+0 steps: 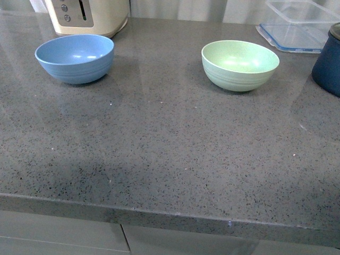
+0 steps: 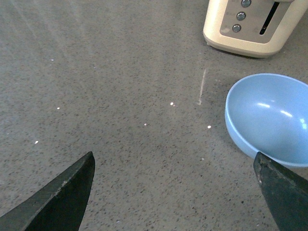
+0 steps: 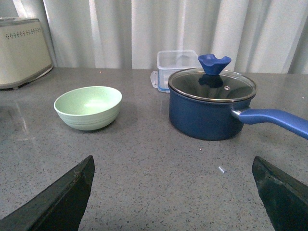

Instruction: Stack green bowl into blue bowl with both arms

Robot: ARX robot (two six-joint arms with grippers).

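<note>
The pale mint-green round plastic bowl [image 1: 240, 65] sits by the far edge of the grey counter [image 1: 159, 159], right of middle. The sky-blue matte round bowl [image 1: 75, 58] is near its far-left corner. The left gripper [image 2: 173, 157] and the right gripper [image 3: 173, 159] are spread and empty.

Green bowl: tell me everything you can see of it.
The green bowl is pale mint, matte, speckled, plastic-looking, with faint ridges around its lower outside. It stands upright and empty on the grey counter, right of the blue bowl and left of the dark blue pot. Only the counter touches it.
</note>
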